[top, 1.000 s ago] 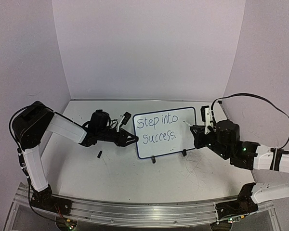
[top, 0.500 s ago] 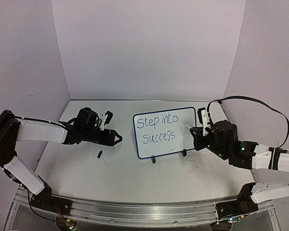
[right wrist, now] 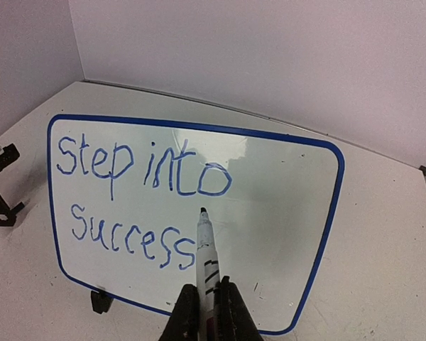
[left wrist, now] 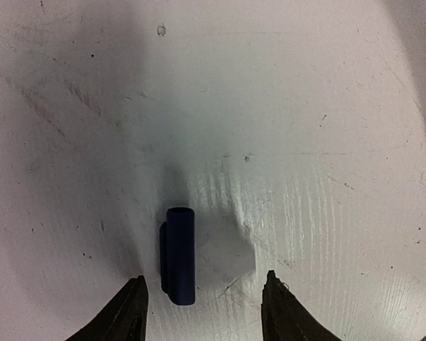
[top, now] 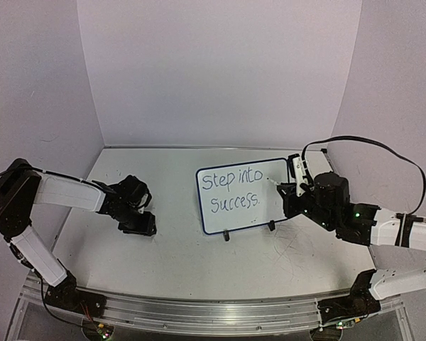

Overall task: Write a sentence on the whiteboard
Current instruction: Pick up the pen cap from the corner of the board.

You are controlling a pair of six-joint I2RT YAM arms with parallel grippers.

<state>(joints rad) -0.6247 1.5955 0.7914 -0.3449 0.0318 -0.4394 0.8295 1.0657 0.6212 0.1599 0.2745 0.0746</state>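
Note:
The whiteboard (top: pixel 243 195) stands propped mid-table with a dark-blue frame; it also fills the right wrist view (right wrist: pixel 270 206). The sentence (top: pixel 230 190) "Step into success." is on it in two blue lines (right wrist: pixel 135 192). My right gripper (top: pixel 292 190) (right wrist: pixel 208 312) is shut on a white marker (right wrist: pixel 206 256), its tip off the board surface just above the end of "success". My left gripper (top: pixel 143 226) (left wrist: pixel 202 309) is open, pointing down at the table, with a dark-blue marker cap (left wrist: pixel 179 254) lying between its fingertips, nearer the left finger.
White walls close the back and both sides. The board's black feet (top: pixel 226 236) rest on the table. Part of my left gripper (right wrist: pixel 0 192) shows at the left edge of the right wrist view. The right arm's cable (top: pixel 369 145) loops above it.

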